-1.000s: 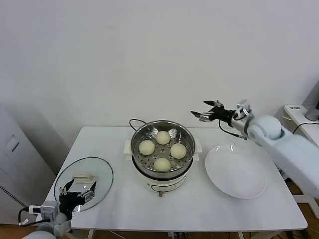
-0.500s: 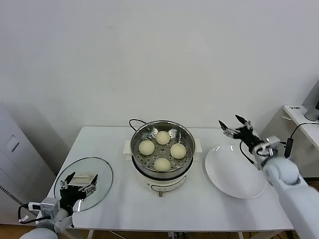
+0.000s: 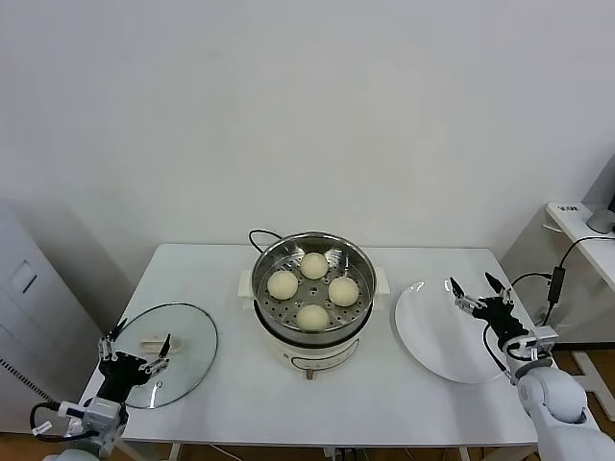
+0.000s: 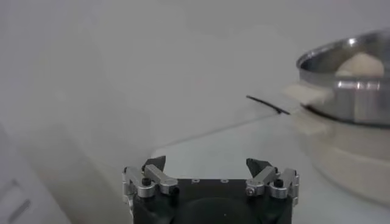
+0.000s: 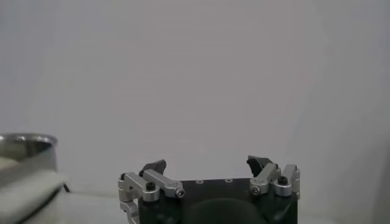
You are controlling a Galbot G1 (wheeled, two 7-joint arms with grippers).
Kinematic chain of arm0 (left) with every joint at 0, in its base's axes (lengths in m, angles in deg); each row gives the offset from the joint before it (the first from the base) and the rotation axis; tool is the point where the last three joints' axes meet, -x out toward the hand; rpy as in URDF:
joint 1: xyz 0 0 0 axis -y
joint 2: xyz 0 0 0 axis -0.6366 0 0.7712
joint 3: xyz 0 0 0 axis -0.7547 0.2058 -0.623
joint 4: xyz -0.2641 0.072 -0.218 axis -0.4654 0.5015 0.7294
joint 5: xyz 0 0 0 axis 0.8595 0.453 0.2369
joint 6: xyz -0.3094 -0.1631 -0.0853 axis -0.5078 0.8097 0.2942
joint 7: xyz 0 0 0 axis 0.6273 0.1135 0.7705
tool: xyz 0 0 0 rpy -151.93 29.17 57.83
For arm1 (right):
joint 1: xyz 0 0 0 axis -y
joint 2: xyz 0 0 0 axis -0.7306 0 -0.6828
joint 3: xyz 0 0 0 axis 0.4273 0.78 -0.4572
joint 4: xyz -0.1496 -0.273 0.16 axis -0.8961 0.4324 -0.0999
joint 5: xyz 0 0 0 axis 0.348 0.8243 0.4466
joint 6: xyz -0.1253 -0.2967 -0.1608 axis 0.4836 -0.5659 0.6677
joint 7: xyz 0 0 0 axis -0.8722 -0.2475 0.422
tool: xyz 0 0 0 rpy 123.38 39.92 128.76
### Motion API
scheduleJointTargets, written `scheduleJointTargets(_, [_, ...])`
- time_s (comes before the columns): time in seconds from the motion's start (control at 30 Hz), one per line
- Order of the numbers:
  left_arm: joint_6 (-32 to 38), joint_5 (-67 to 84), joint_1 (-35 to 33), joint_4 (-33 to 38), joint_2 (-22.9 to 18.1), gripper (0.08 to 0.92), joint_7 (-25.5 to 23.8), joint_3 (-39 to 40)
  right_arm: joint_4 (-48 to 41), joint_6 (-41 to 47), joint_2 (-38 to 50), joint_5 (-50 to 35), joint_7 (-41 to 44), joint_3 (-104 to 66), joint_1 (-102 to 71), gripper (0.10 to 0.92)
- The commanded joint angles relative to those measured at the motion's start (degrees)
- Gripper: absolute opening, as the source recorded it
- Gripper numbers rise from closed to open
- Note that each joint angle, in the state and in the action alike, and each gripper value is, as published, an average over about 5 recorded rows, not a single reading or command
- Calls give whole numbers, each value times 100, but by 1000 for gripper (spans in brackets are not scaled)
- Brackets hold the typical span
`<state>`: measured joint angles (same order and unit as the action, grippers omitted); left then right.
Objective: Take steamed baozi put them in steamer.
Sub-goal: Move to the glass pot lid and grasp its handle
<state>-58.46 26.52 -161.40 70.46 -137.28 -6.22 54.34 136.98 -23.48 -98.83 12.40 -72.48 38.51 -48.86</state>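
Left gripper (image 3: 133, 357) raised at the near-left desk corner, over the near edge of the glass lid (image 3: 183, 346), fingers spread wide, holding nothing. Left wrist view confirms: both fingertips well apart, empty gap.

Right gripper (image 3: 480, 296) raised at the near-right, above the right part of the white plate (image 3: 437, 336), fingers wide open, nothing held. Plate is bare.

White desk (image 3: 231, 394) carries lid on the left, plate on the right, steamer (image 3: 313, 293) between them, centre.

Four steamed baozi (image 3: 313, 316) sit inside the steamer's perforated basket, in a diamond: one near, one left, one right, one far. Slightly apart from each other, none touching the grippers.

Black cord (image 3: 261, 235) loops behind the steamer, toward the wall.
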Motion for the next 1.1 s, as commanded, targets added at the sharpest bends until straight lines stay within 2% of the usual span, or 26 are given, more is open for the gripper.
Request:
scheduleJointTargets(0.03, [1766,-4213,118,-1510,-185,823,-85,-110,-280,-110,-461,457,79,-381,-290,823])
scheduleJointTargets(0.3, [2086,-6241,369,-2086,-367,823,684,-375,-433,-73,-512,514,51,-304,-141,823])
scheduleJointTargets(0.53, [2362,-7339,736,-2521,-555,823,1256,-505,-534,-55,-536,555,54,-265,-53,823])
scheduleJointTargets(0.73, [2469,-7712,1094,-2837,-615,823,1419,-485,-610,-54,-559,595,65,-242,-3,823])
scheduleJointTargets(1.1, [2479,-7809,1559,-3431,-631,823,1416,-340,-708,-67,-568,628,105,-240,24,823])
